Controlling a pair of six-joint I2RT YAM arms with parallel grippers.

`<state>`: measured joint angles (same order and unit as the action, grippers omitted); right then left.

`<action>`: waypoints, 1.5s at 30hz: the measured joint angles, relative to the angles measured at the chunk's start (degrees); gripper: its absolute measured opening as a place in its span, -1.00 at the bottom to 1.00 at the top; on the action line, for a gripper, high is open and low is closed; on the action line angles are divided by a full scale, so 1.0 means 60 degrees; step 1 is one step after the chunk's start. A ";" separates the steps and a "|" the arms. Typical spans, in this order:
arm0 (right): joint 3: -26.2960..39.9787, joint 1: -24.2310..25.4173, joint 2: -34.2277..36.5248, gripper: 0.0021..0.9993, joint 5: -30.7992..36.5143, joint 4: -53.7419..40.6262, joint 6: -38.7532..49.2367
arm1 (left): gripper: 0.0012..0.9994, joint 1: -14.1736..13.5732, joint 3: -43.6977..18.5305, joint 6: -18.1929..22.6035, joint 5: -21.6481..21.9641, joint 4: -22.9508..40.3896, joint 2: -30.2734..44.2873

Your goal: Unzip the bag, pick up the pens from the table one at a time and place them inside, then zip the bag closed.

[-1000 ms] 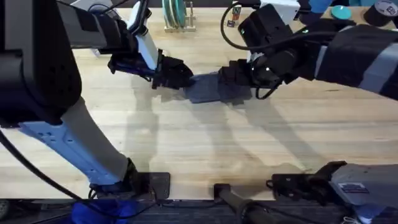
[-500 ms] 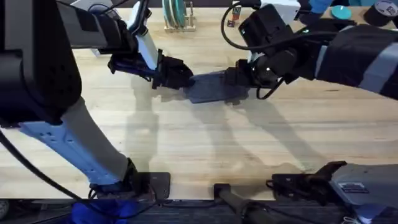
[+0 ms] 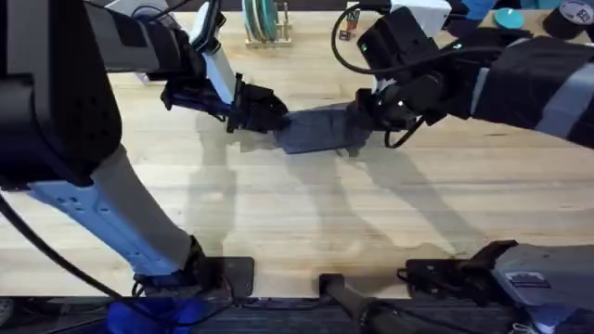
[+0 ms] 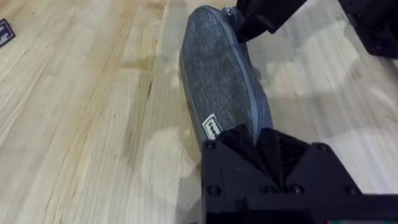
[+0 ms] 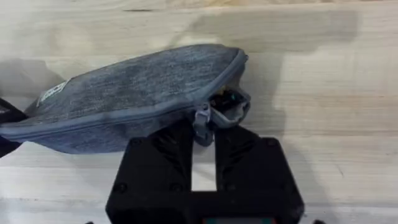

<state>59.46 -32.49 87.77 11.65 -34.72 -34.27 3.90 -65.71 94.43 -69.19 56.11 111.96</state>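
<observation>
Standing at the far edge: a wooden rack (image 3: 263,28) holding green plates. Sitting beside it: a small red tag (image 3: 350,20). Lying farther right: a teal lid (image 3: 509,19), a black tape roll (image 3: 568,17).

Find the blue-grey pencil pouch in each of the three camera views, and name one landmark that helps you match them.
Overhead: the bag lies upper centre, between the two grippers.
Left wrist: it runs from the top centre down to the left gripper.
Right wrist: it spans the left and centre, above the right gripper.
Shared landmark: the white label near the bag's left-gripper end.
</observation>
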 joint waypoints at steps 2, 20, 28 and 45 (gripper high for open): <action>0.0000 0.0004 0.0000 -0.64 0.0024 0.0000 0.0001 | -0.92 0.0000 0.0000 0.0000 0.0000 0.0001 0.0000; -0.0007 0.0001 0.0000 -0.94 0.0075 -0.0022 0.0001 | -0.92 0.0000 0.0000 0.0000 0.0000 -0.0004 0.0000; -0.0004 -0.0047 -0.0014 -0.94 0.0112 -0.0121 0.0001 | -0.92 0.0000 0.0000 0.0000 0.0000 -0.0002 0.0000; 0.0729 -0.0109 -0.0011 -0.94 -0.0087 -0.1319 0.0511 | -0.92 0.0044 0.0000 0.0000 0.0000 -0.0043 0.0000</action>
<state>63.83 -33.15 87.70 11.13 -42.63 -31.20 4.16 -65.71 94.43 -69.19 55.86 111.96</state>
